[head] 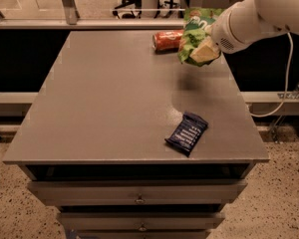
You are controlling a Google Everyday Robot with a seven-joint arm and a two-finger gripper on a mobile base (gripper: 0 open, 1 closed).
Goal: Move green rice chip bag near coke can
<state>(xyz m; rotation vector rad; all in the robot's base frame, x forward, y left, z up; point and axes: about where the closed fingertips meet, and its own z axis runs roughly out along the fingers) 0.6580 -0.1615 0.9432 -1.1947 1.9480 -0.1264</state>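
camera view: gripper [203, 52] holds green bag [192, 33] aloft near coke can [167, 40]

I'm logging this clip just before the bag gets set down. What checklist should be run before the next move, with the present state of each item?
1. Bag gripped by the gripper, over the table's far right: ok.
2. Bag lifted off the table, its shadow below it: ok.
3. Can in view, lying on its side just left of the bag: ok.
4. Bare table in front of the can for set-down: ok.
5. Bar out of the way, near the front edge: ok.
6. Gap between bag and can: cannot tell.
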